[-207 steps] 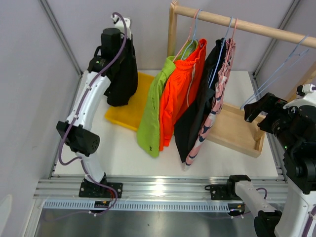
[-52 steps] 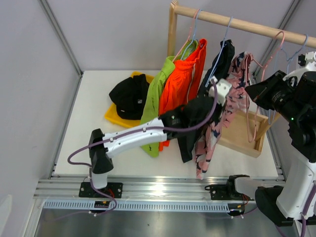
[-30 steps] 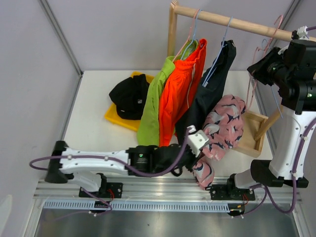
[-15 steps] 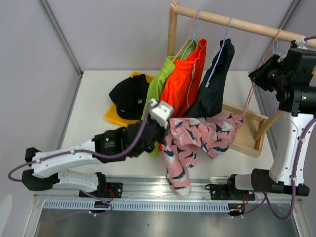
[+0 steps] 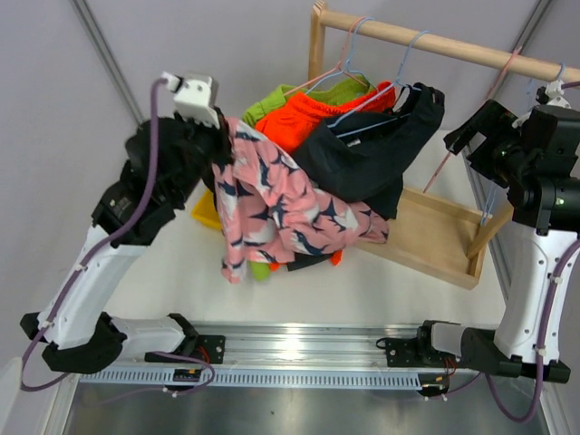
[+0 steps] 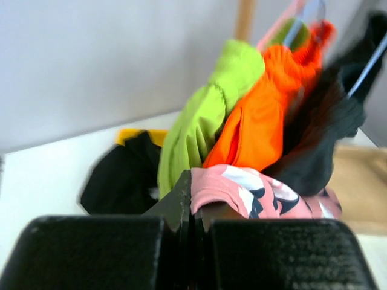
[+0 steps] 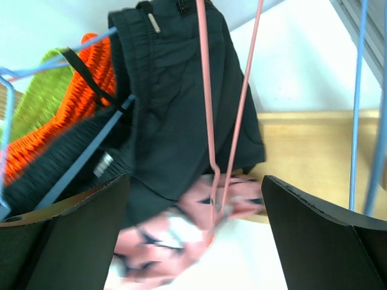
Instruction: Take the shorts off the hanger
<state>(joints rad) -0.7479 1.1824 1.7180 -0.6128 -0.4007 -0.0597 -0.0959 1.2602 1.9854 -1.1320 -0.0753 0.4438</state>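
My left pincer (image 6: 193, 196) is squeezed shut on a corner of the pink shorts (image 5: 281, 208). It holds them up high over the left side of the table (image 5: 408, 281). The pink shorts are off their hanger, but their far end lies against the black shorts (image 5: 372, 154) on the rail (image 5: 435, 41). My right pincer (image 7: 195, 181) is wide open and holds nothing. The empty pink hanger (image 7: 208, 115) dangles between its fingers.

Here is what I think could go wrong. The pink cloth may snag on the black shorts and tug them, and the hangers there tilt sideways toward my left arm. One hard pull might drag a hanger off the rail. I only pinch a small bit, so the pink shorts might slip and drop too.

Now I count. There is one pink shorts, one green shorts (image 5: 308, 91) and one orange shorts (image 5: 317, 118). There are two black ones, because a second black shorts (image 6: 121, 181) lies by the yellow mat (image 6: 136, 136). Three shorts are on hangers, not yet off.
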